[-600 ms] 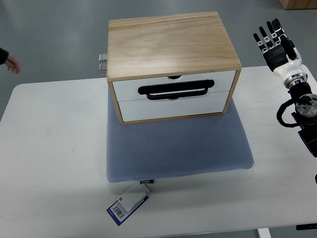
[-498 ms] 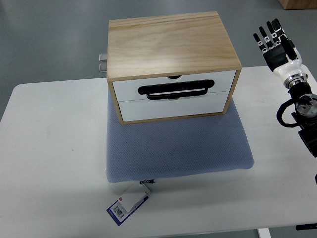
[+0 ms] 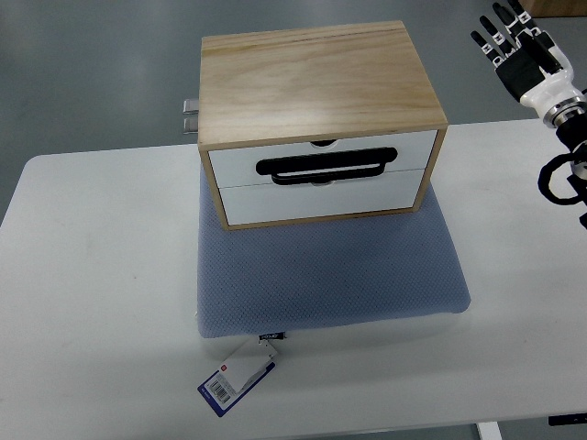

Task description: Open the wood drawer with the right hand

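A wooden drawer box [image 3: 316, 87] with two white drawer fronts stands on a blue-grey mat [image 3: 330, 275]. Both drawers sit flush and closed. A black bar handle [image 3: 326, 166] runs across the seam between the upper and lower fronts. My right hand [image 3: 518, 50] is raised at the top right corner, well to the right of the box and apart from it, with its black fingers straight and spread, holding nothing. The left arm does not show.
The white table [image 3: 92, 275] carries the mat; its front edge runs along the bottom. A label tag [image 3: 236, 378] hangs off the mat's front edge. A metal bracket [image 3: 190, 116] sticks out behind the box's left side. Grey floor lies beyond.
My right hand has risen and moved toward the top right corner, farther from the table. A person's hand at the left edge has left the view. The box is unchanged.
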